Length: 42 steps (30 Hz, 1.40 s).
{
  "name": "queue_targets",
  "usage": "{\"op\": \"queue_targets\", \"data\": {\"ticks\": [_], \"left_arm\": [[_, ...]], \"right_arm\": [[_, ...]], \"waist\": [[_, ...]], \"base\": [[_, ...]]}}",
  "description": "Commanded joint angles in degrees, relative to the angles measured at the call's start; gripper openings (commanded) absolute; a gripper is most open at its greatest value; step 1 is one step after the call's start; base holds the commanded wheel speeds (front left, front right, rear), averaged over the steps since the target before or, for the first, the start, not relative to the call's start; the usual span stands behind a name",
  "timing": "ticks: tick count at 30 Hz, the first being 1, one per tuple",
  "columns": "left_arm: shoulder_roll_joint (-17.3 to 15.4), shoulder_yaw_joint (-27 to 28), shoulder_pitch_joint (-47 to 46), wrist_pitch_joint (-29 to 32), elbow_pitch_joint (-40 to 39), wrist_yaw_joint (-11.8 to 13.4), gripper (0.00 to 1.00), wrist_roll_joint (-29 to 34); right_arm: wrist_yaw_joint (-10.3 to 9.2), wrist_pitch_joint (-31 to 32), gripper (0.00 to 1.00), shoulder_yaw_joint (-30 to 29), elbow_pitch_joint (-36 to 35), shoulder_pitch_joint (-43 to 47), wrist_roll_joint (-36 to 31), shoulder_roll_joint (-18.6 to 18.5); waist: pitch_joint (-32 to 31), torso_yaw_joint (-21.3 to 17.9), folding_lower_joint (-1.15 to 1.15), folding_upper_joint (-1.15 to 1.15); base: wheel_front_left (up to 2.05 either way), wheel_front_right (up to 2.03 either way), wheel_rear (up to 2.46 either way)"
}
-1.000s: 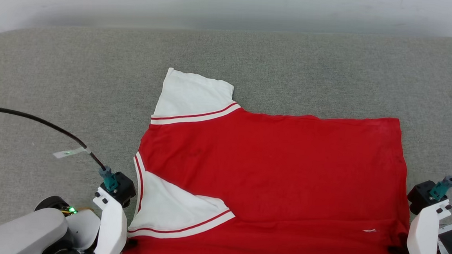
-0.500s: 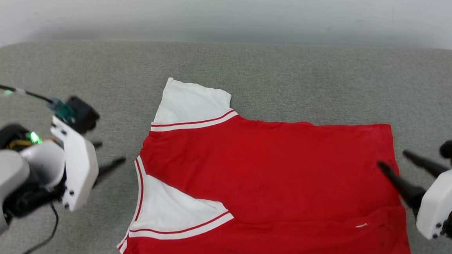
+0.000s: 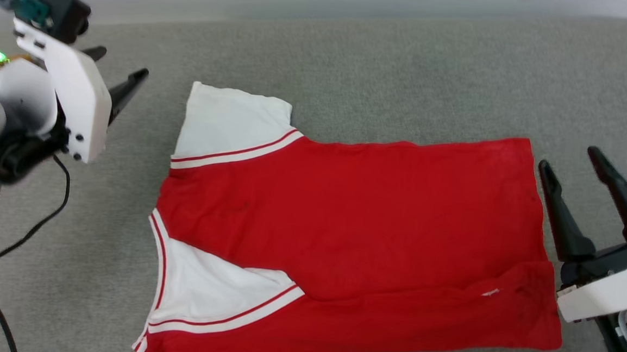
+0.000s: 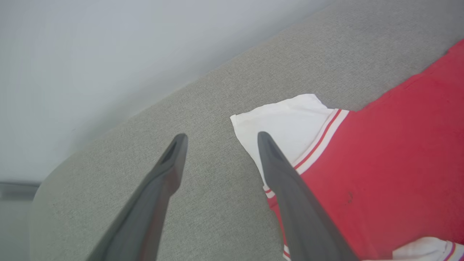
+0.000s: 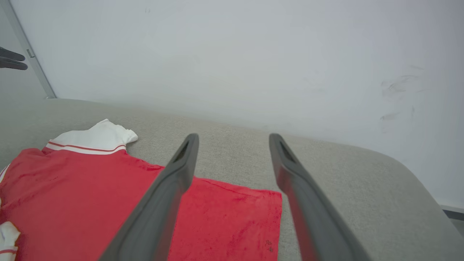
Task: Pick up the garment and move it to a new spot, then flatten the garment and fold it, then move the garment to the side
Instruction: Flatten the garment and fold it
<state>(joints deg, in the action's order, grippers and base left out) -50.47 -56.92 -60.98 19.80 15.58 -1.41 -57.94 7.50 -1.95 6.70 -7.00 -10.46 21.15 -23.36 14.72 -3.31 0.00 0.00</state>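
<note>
The garment (image 3: pixel 354 222) is a red jersey that lies spread on the grey cushioned surface (image 3: pixel 407 67), its near edge folded over. White lining flaps with red-striped trim show at its left end. My left gripper (image 3: pixel 119 65) hovers open beyond the garment's far-left corner, holding nothing. In the left wrist view the left gripper (image 4: pixel 221 137) points at the bare surface beside the garment (image 4: pixel 391 163). My right gripper (image 3: pixel 567 159) stands open just off the garment's right edge, empty. In the right wrist view the right gripper's fingers appear on either side of the garment's right edge.
A pale wall (image 5: pixel 253 54) rises behind the grey surface (image 5: pixel 344 174), whose far edge curves down at the corners. A black cable (image 3: pixel 21 240) from my left arm hangs over the surface at the left. My left gripper's fingertips (image 5: pixel 11 59) show at the right wrist view's far left.
Both grippers were shut at the garment's near corners; they have opened, let go and risen. The left moved up and away, the right to the garment's right edge. The camera shifted.
</note>
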Motion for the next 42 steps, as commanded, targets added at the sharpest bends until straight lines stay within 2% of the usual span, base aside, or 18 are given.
{"op": "queue_targets", "data": {"ticks": [1,5,11,19,25,26,27,35,42], "left_arm": [[0.5,0.3,-1.0,0.9,0.5,-0.1,1.00,-0.8],[2.5,0.5,-6.4,6.7,4.2,-0.5,1.00,-1.7],[4.9,0.7,-13.4,15.9,9.2,-2.7,1.00,-4.5],[6.0,-2.3,-19.3,27.5,14.7,-4.1,1.00,-4.6],[6.3,-4.9,-18.3,32.1,16.8,-4.6,1.00,-4.7],[6.3,-5.4,-17.8,32.5,17.0,-4.9,0.73,-4.8],[6.4,-5.3,-17.4,32.5,17.1,-4.9,0.00,-5.3],[6.1,-5.7,-17.2,28.8,15.7,-5.7,0.00,-4.4],[5.9,-7.4,-15.7,24.5,10.3,-5.9,0.00,-4.6]], "right_arm": [[-0.02,-0.5,1.00,-0.2,-0.5,0.9,-0.6,0.9],[-0.04,-3.9,1.00,-0.8,-3.5,2.3,-3.7,4.4],[-0.03,-7.8,1.00,0.2,-7.0,1.1,-6.0,7.4],[-0.03,-9.1,1.00,1.7,-10.3,-0.8,-6.9,9.5],[-0.02,-9.7,1.00,1.6,-11.0,-1.3,-7.4,10.5],[-0.03,-9.8,1.00,1.5,-10.9,-1.3,-7.5,10.5],[-0.02,-9.8,1.00,1.5,-10.7,-1.4,-7.6,10.4],[-0.03,-9.0,1.00,-2.6,-10.5,-4.0,-8.2,8.5],[-0.03,-0.9,1.00,-5.3,-8.8,-11.8,-6.4,1.3]], "waist": [[2.4,-1.6,0.00,0.00],[6.3,-2.9,0.00,0.00],[12.4,-5.2,0.00,0.00],[18.6,-7.3,0.00,0.00],[20.4,-8.3,0.00,0.00],[20.4,-8.4,0.00,0.00],[20.4,-8.4,0.00,0.00],[16.9,-6.8,0.00,0.00],[12.1,-4.2,0.00,0.00]], "base": [[0.00,0.00,0.00],[0.00,0.00,0.00],[0.00,0.00,0.00],[0.00,0.00,0.00],[0.00,0.00,0.00],[0.00,0.00,0.00],[0.00,0.00,0.00],[0.00,0.00,0.00],[0.00,0.00,0.00]]}}
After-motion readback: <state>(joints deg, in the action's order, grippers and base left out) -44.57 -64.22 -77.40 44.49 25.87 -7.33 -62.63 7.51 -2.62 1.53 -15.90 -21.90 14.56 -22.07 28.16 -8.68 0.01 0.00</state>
